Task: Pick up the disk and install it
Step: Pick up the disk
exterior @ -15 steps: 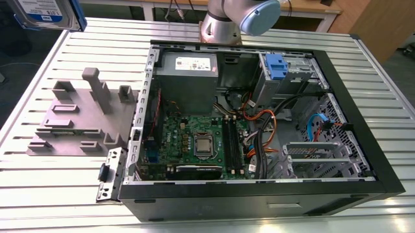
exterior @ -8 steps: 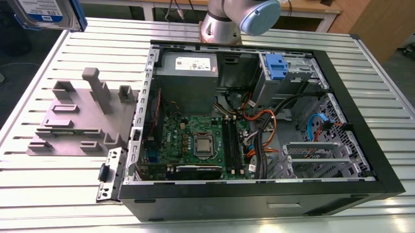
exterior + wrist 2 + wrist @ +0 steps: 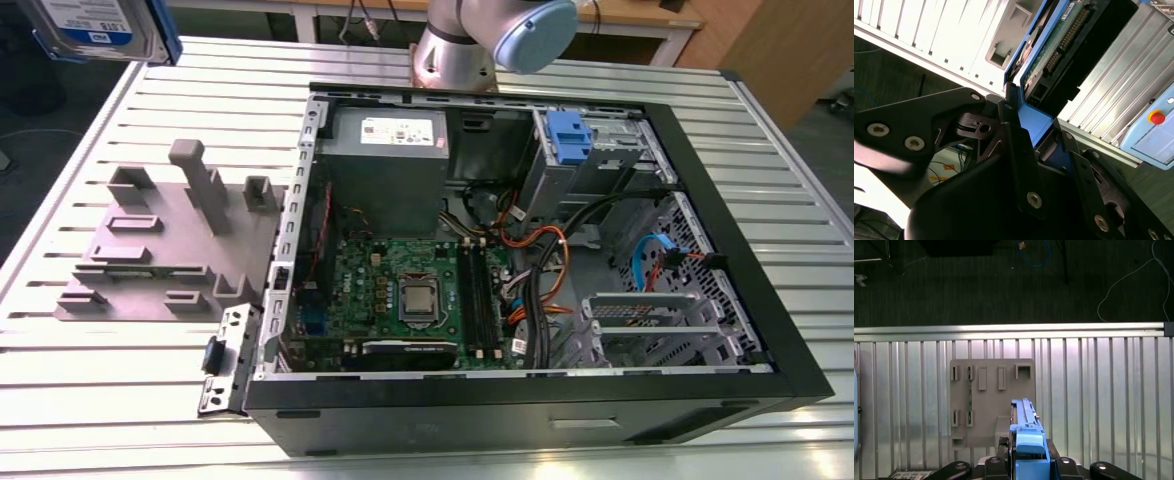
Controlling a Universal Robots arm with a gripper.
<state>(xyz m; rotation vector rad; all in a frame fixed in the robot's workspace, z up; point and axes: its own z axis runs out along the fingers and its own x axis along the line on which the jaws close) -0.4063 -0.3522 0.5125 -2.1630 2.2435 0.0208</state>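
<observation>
The disk (image 3: pixel 100 30), a silver drive with a white-and-blue label in a blue bracket, hangs high above the table's far corner at the exterior view's left. In the second wrist view my gripper (image 3: pixel 1041 132) is shut on the bracket's blue end, one black finger (image 3: pixel 1016 150) on each side, and the disk's (image 3: pixel 1054 47) green circuit-board underside faces the camera. In the first wrist view the disk (image 3: pixel 1026 437) shows edge-on between the gripper's (image 3: pixel 1029 462) jaws, well above the grey fixture (image 3: pixel 991 400).
The open black computer case (image 3: pixel 747 250) lies on the slatted aluminium table (image 3: pixel 134 400), with a blue latch (image 3: pixel 567 135) at its drive bay, a grey power supply (image 3: pixel 387 135) and orange and black cables. The grey slotted fixture (image 3: pixel 160 240) stands beside it. A box with a red button (image 3: pixel 1155 117) sits on the table, at its edge.
</observation>
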